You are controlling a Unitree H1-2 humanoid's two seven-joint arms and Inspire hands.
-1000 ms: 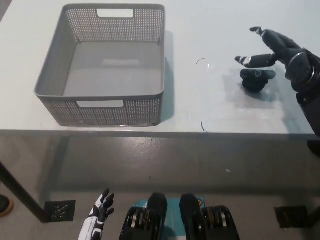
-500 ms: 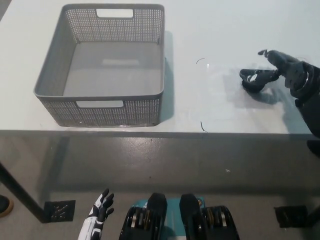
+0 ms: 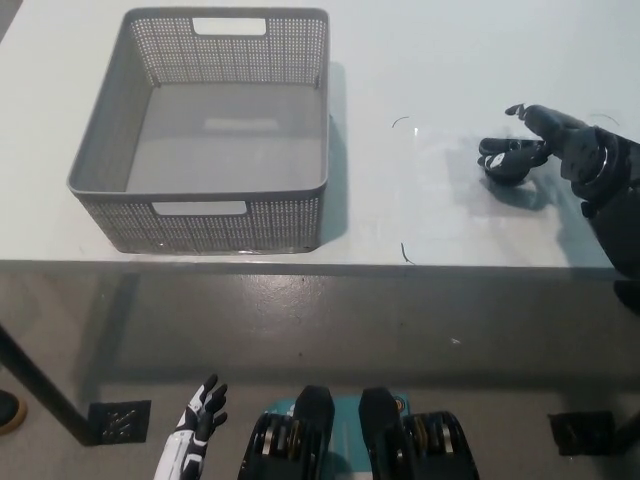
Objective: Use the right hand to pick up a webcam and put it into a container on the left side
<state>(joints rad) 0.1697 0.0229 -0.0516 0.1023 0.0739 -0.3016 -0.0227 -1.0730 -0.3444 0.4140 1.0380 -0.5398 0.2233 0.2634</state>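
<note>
Robotics test bench or laboratory setting, indicated by a plain white table, a bare grey concrete floor seen below its edge, a single grey perforated plastic basket laid out as a prop.

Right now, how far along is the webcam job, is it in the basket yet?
Not yet. Nothing is finished: the grey basket on the left holds nothing. In hand: the black right hand is at the webcam, which sits on the white table; its fingers are still open around it, not yet closed. Left: grip, lift, carry across, release. The white left hand rests low, open.
</note>
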